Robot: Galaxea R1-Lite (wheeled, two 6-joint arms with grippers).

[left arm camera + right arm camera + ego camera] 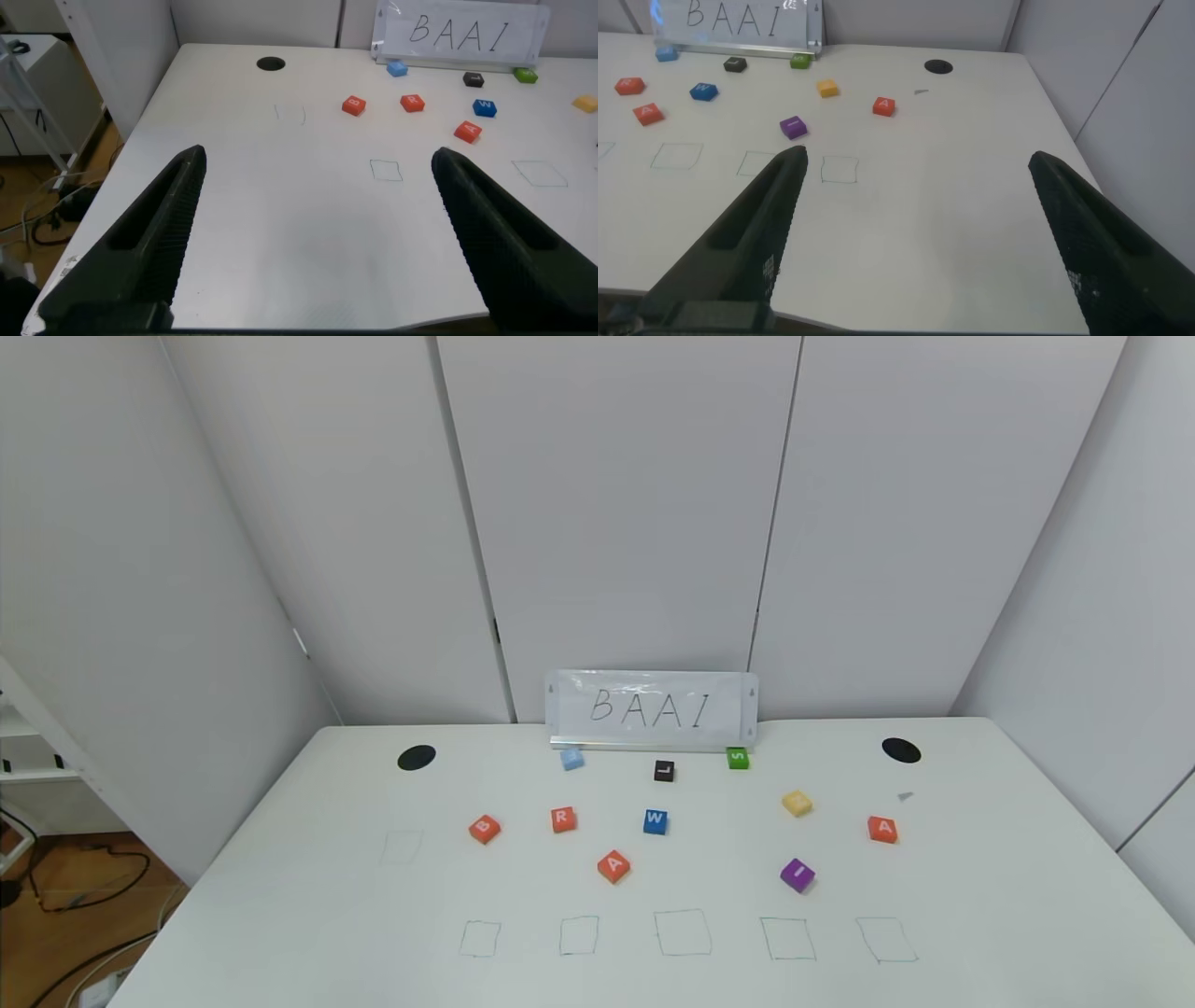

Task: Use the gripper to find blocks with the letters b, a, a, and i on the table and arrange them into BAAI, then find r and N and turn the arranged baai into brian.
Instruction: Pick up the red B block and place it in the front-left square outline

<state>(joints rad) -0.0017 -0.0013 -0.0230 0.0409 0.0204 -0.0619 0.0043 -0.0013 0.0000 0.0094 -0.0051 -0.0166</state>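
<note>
Left gripper (318, 233): jaws spread wide, nothing held, poised over the near left part of the table (980, 859). Right gripper (915, 233): jaws likewise wide apart and empty, over the near right part. Neither arm shows in the head view.

Blocks lie scattered mid-table, all apart from one another. B block (485, 828) is leftmost; R block (563, 819) sits to its right, then the blue W block (655, 821). One A block (613, 866) lies nearer the robot, between R and W. The second A block (882, 829) is far right, near the black hole (901, 750). The purple I block (796, 875) lies right of centre, with a yellow block (796, 803) behind it.

Along the back stand a pale blue block (572, 759), a black L block (664, 770) and a green S block (738, 758), before the BAAI sign (651, 709).

Five drawn squares (682, 933) line the near edge, all unoccupied.
</note>
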